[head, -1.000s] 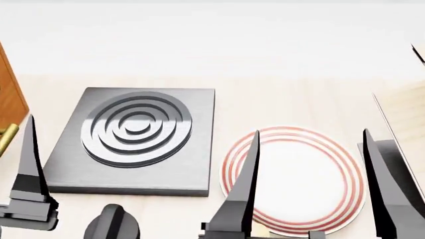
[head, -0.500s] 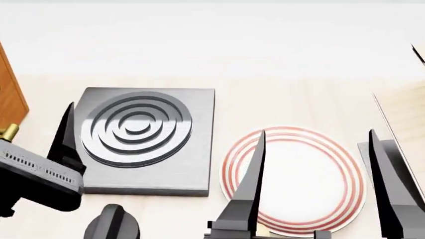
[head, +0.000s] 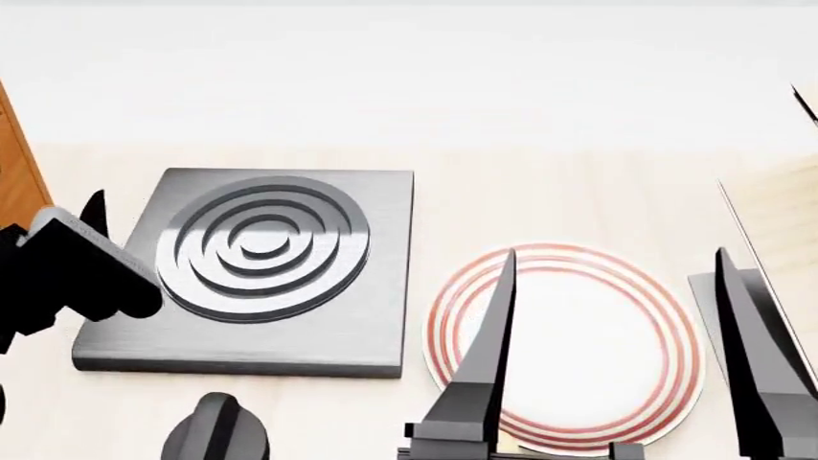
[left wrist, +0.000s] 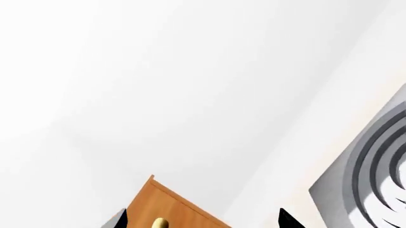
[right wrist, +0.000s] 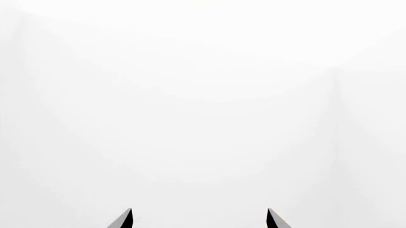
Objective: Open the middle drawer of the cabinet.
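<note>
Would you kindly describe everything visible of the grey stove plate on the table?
The stove plate is a flat, square slab that looks like brushed dark-grey metal, with rounded edges. Concentric circular rings are recessed in its top, sitting toward the far half. It lies flat on the pale wooden table, beside the red-rimmed plate and apart from it. The left gripper overlaps its left edge in the head view; contact cannot be judged. The left wrist view catches one corner and some rings.

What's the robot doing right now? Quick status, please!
Left gripper open, facing the cabinet, holding nothing. Right gripper open, idle above plate. Drawer handle in view. Nothing blocking.
</note>
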Tool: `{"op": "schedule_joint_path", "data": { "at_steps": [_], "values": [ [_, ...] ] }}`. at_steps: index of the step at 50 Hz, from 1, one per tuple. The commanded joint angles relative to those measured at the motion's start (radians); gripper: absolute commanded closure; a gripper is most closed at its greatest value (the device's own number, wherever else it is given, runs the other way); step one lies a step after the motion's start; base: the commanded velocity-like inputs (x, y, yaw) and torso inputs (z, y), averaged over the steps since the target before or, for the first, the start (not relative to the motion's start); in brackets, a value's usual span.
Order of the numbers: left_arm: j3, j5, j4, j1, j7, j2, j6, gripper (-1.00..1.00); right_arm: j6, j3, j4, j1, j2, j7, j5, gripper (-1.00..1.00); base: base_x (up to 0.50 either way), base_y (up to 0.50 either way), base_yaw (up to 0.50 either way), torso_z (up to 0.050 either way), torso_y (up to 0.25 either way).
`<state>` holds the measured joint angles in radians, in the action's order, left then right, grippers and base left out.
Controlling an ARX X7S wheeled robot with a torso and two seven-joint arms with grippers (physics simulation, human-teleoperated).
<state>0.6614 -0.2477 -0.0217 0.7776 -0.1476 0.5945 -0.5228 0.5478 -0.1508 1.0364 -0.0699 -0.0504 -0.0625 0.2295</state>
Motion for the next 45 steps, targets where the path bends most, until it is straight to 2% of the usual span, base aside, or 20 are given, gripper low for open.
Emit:
{"op": "schedule_joint_path", "data": {
  "at_steps": [1,20,45],
  "values": [
    [0.023,-0.041,-0.241,0.076,0.033,-0.030,0.090,-1.00,0.007,0.015,0.003,0.000,0.013,0.020,0.017,-1.00,0.00,0.00,0.00,0.000,0.000],
    [0.075,-0.067,-0.407,0.114,0.043,-0.031,0.159,-1.00,0.001,0.018,0.003,0.005,0.008,0.015,0.009,-1.00,0.00,0.00,0.00,0.000,0.000],
    [0.142,-0.089,-0.491,0.134,0.105,-0.017,0.236,-1.00,0.001,0.017,0.005,0.006,0.007,0.018,0.012,-1.00,0.00,0.00,0.00,0.000,0.000]
  ]
}}
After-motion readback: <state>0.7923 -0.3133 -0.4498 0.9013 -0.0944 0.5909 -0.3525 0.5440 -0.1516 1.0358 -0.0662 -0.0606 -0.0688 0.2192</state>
